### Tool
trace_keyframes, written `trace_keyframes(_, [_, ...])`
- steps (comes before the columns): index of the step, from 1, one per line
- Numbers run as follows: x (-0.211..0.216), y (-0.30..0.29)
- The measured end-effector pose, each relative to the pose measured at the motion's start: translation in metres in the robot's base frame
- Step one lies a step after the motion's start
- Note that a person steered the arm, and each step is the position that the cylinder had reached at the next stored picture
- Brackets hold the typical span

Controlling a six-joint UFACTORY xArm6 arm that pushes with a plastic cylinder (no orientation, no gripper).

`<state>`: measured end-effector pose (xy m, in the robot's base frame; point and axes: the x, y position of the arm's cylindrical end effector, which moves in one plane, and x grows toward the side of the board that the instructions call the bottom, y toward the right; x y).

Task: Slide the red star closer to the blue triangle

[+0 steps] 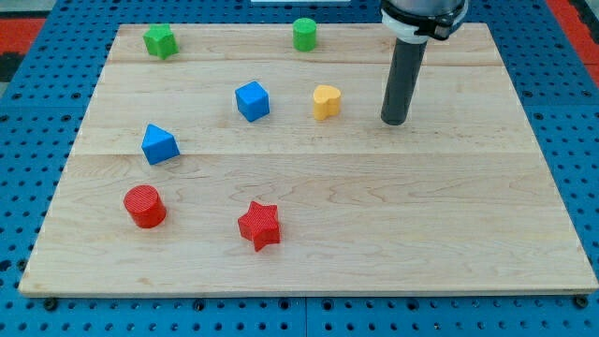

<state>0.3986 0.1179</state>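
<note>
On a pale wooden desk, the red star block sits near the view's bottom — well apart from my tip, upper right; no jaws exist. The blue triangle block lies up-left of the star.

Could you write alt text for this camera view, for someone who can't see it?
A dark rod's tip rests on a wooden board, just right of a yellow heart block and far from the red star near the view's bottom. A blue triangle sits up and left of the star, above a red cylinder; a blue cube and two green blocks lie farther up.
</note>
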Motion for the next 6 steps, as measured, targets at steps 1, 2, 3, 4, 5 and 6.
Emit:
trace_keyframes(1, [0.068, -0.011])
trace_keyframes(2, [0.14, -0.044])
trace_keyframes(3, [0.155, -0.12])
trace_keyframes(4, [0.155, -0.169])
trace_keyframes(5, [0.181, -0.163])
trace_keyframes(6, [0.175, -0.185])
